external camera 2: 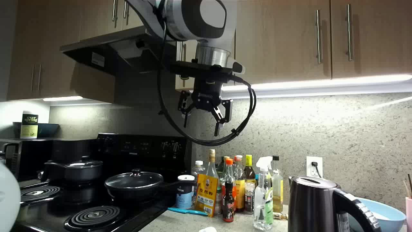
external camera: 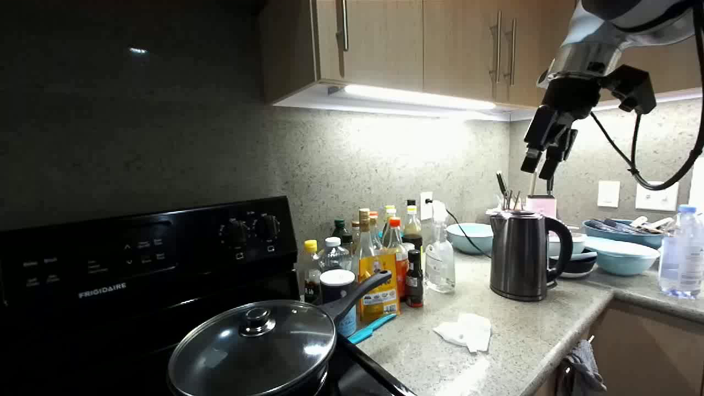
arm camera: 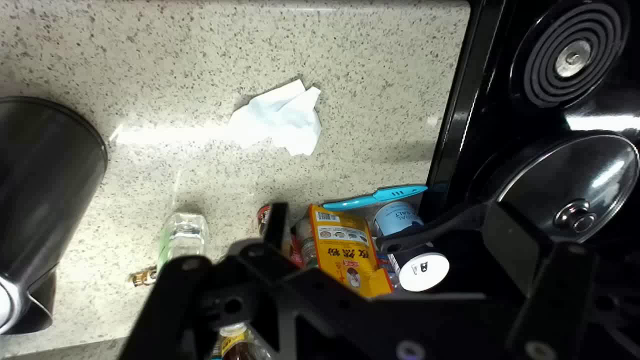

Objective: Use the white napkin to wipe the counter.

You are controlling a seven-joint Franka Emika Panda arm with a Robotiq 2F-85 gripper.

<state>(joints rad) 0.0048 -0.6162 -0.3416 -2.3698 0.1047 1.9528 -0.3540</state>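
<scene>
A crumpled white napkin (external camera: 465,331) lies on the speckled beige-grey counter (external camera: 407,352), between the kettle and the stove. The wrist view shows the same napkin (arm camera: 282,120) in the upper middle, flat on the counter (arm camera: 165,60) and well away from the fingers. At the bottom edge of an exterior view, only a sliver of white shows, probably the napkin (external camera 2: 208,229). My gripper (external camera 2: 201,125) hangs high above the counter, pointing down, its fingers spread with nothing between them. In the wrist view the gripper (arm camera: 392,225) comes in from the bottom, its jaws wide apart.
A steel kettle (external camera: 520,256), a spray bottle (external camera 2: 263,196) and several sauce bottles stand along the back. Near the stove lie a blue knife (arm camera: 376,196), a yellow packet (arm camera: 347,245) and a salt canister (external camera 2: 185,191). A lidded pan's handle (external camera: 360,291) juts over the counter. Cabinets (external camera 2: 283,42) hang above.
</scene>
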